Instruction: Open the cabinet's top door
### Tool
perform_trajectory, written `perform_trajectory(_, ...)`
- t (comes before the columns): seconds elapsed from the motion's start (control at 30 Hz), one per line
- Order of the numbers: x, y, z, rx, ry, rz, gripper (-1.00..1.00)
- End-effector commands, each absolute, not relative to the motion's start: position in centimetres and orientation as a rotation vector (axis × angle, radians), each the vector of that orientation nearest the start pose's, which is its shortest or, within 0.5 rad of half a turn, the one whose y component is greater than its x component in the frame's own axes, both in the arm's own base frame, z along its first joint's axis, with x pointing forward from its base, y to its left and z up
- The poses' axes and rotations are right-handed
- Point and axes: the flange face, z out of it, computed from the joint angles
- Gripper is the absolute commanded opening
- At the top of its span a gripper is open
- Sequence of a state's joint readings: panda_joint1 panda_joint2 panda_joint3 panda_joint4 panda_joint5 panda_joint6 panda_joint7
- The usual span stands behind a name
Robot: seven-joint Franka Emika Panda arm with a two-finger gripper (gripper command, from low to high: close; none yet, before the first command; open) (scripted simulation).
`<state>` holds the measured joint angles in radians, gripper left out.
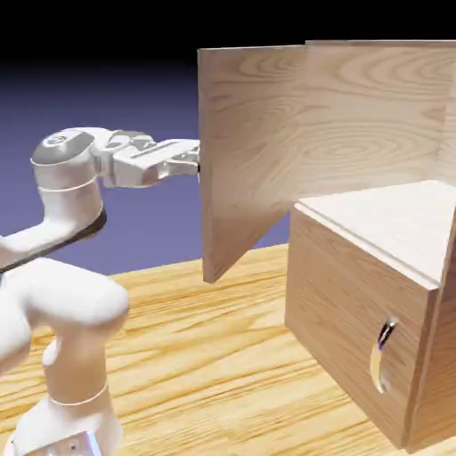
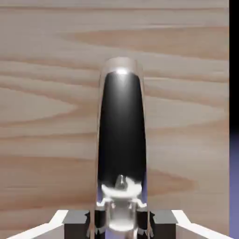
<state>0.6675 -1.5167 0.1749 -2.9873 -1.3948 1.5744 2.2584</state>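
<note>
You've got a plain blue-violet backdrop [image 1: 134, 98] fading to black up top, and a light wood-grain counter [image 1: 205, 356] below.

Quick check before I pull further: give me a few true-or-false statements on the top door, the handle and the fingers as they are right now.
1. The top door is swung open, away from the cabinet. True.
2. The fingers are spread wide, clear of the handle. False: the gripper is shut on the top door's handle, which shows between them in the hand view.
3. The lower door is also open. False: it sits flush in the cabinet front, its small handle untouched.
4. The arm reaches the top door roughly level from the exterior view's left. True.
5. The top door has come off and lies on the table. False: it stands upright.
</note>
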Motion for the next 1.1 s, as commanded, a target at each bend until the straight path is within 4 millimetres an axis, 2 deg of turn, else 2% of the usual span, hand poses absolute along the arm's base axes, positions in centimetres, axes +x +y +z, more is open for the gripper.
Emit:
perform_trajectory(0.0,15.9,5.0,55.8,-1.522,1.693,-2.273,-1.00)
perform_trajectory(0.2,14.4,9.8,55.7,-1.464,1.831,-2.318,-1.00)
perform_trajectory(0.27,13.9,10.6,55.7,-1.459,1.860,-2.313,-1.00)
perform_trajectory(0.5,13.4,10.3,56.0,-1.460,1.881,-2.296,-1.00)
perform_trajectory(0.77,14.1,9.8,55.9,-1.465,1.849,-2.310,-1.00)
perform_trajectory(1.07,14.2,11.2,56.0,-1.429,1.869,-2.349,-1.00)
